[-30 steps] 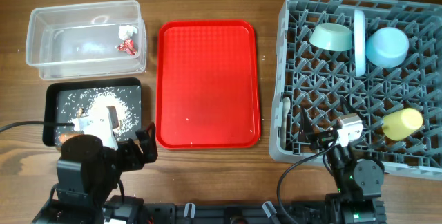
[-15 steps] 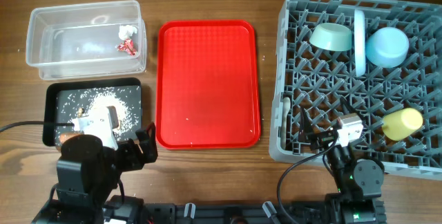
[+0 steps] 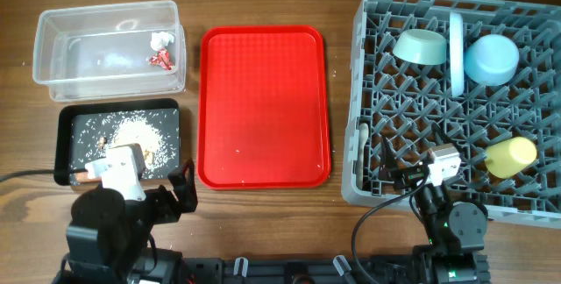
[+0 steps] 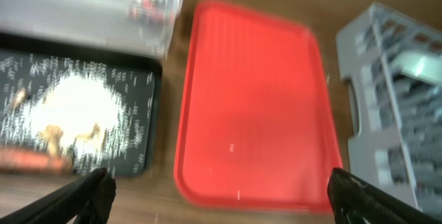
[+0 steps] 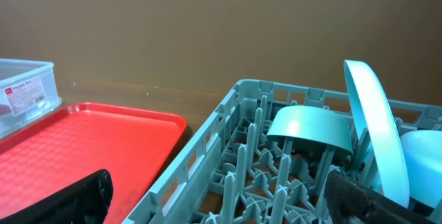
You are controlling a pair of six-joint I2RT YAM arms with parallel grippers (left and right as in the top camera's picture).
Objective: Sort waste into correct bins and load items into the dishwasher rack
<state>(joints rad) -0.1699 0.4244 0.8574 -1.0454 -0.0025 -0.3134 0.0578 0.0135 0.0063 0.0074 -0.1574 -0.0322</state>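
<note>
The red tray (image 3: 263, 109) lies bare between black tray (image 3: 118, 104) and rack (image 3: 412, 91).

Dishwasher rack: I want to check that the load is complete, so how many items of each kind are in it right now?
Bowls: 2 (pale green bowl, light blue bowl)
Plates: 1 (white plate, standing on edge between the bowls)
Cups: 1 (yellow cup)
Spoons: 1 (white spoon, along the left wall)
Total: 5

Scraps (image 3: 131, 131) in near bin (image 3: 65, 137) (carrot (image 4: 31, 157), perhaps)
</note>
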